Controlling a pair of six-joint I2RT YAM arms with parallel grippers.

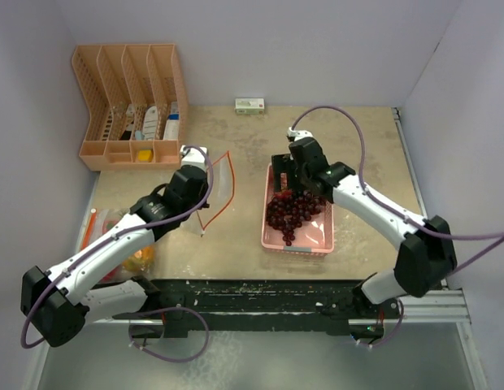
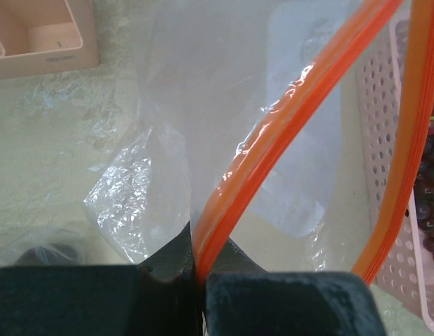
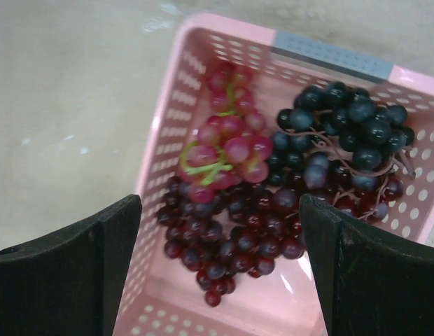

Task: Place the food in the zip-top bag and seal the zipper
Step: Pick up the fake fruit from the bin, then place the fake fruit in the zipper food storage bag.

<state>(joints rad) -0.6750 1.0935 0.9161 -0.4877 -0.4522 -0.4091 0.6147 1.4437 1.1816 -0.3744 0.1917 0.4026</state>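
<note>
The left gripper (image 1: 195, 162) (image 2: 199, 274) is seen clamped on the rim of the zip-top bag (image 1: 216, 188) (image 2: 224, 91), with its dark padded fingers (image 2: 273, 304) pressed together over the orange zipper strip (image 2: 273, 143). The bag is made of thin, clear, crinkled film and is held with its mouth parted, so that the second orange strip is seen well apart on the right. The right gripper (image 1: 289, 177) (image 3: 218, 231) is held above the pink tray (image 1: 297, 247) (image 3: 168, 105) with its black fingers (image 3: 70, 273) spread wide and nothing between them. The tray is a rectangular plastic basket with perforated walls, and a grey strip (image 3: 332, 56) is set into its far rim; no writing can be read on it. The food is found inside the tray as three glossy, beaded grape bunches touching one another: a dark purple bunch (image 1: 291, 213) (image 3: 238, 238), a pink-red bunch (image 3: 227, 143) with a green stem, and a blue-black bunch (image 3: 350, 129). A peach-coloured slotted organiser (image 1: 126, 81) is placed at the far left of the beige speckled table (image 1: 236, 138), and a small green and white box (image 1: 249, 104) lies at the far edge; its print is too small to be read.
</note>
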